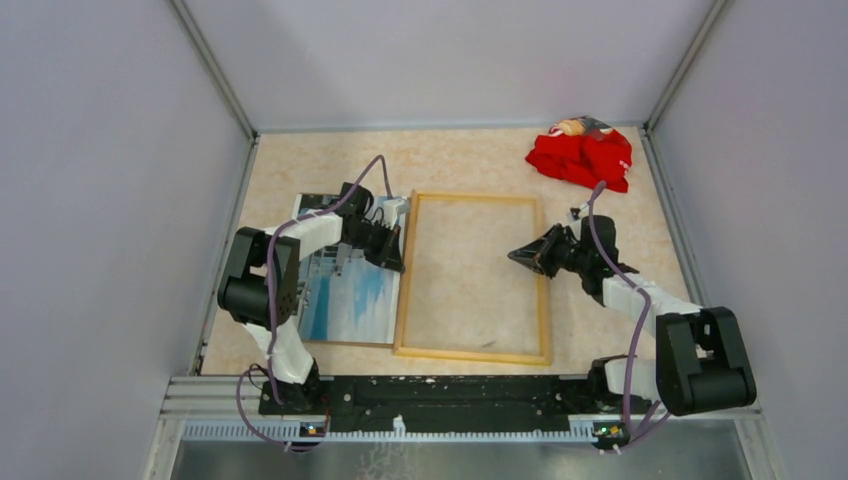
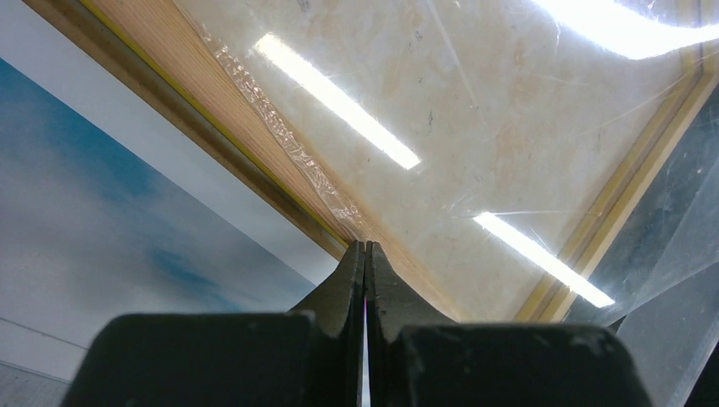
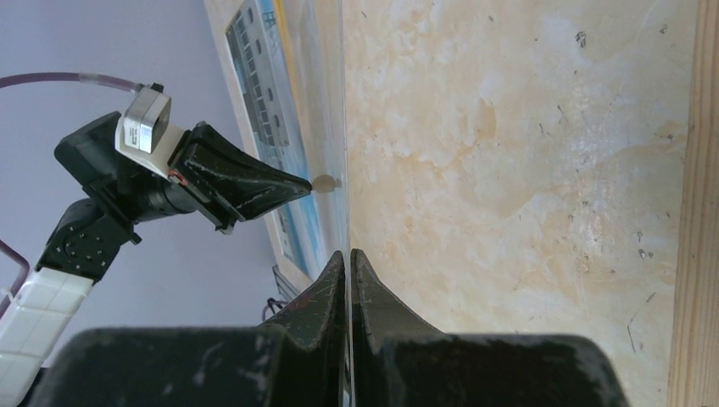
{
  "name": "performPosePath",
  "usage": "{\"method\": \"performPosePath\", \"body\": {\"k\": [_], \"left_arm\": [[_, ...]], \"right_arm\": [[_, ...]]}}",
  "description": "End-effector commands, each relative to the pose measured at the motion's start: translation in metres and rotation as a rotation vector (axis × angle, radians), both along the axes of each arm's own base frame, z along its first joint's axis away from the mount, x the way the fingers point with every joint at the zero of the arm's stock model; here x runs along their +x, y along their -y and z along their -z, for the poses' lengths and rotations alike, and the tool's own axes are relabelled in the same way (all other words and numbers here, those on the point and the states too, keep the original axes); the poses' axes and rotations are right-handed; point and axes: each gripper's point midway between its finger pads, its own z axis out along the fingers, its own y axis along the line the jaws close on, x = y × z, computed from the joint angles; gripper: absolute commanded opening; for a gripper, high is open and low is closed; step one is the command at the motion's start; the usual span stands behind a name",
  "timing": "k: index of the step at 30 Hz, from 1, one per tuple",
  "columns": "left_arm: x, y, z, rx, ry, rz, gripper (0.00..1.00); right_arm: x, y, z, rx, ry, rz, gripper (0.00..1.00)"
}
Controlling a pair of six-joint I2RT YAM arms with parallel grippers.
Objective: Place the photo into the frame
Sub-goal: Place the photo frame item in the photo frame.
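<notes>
Although both pairs of fingers are pressed fully together with the edge of a thin clear sheet pinched in the right pair, you have them at different spots. Your left gripper (image 2: 365, 248) has its tips at the inner edge of the left rail of the frame (image 1: 473, 354), which lies flat, wood side up. The photo (image 1: 350, 295) lies face up just outside that rail, beside the left fingers, not held. Your right gripper (image 3: 346, 254) hangs over the frame's glazed opening near its right rail, well apart from the photo.
</notes>
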Motion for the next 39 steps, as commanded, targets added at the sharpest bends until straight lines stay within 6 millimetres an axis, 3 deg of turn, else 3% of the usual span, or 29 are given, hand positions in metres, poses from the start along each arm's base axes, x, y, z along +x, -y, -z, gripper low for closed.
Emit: {"method": "performPosePath", "body": {"k": [1, 8, 12, 22, 34, 39], "left_arm": [[0.006, 0.005, 0.003, 0.006, 0.019, 0.008, 0.07], [0.008, 0.010, -0.017, -0.032, 0.029, 0.018, 0.22], [0.015, 0.009, -0.024, -0.018, 0.072, 0.009, 0.25], [0.024, 0.006, -0.020, 0.010, 0.074, -0.011, 0.24], [0.029, -0.001, -0.005, 0.059, 0.059, -0.035, 0.24], [0.033, -0.005, -0.010, 0.075, 0.080, -0.039, 0.34]], "right_arm": [[0.006, 0.000, -0.012, -0.003, 0.053, -0.039, 0.00], [0.009, 0.002, -0.012, -0.013, 0.059, -0.047, 0.00], [0.006, 0.003, -0.010, -0.013, 0.060, -0.062, 0.00], [0.005, 0.001, -0.010, -0.004, 0.062, -0.092, 0.00], [0.018, 0.003, -0.005, -0.014, 0.055, -0.109, 0.00], [0.018, 0.010, 0.005, -0.030, 0.035, -0.110, 0.00]]}}
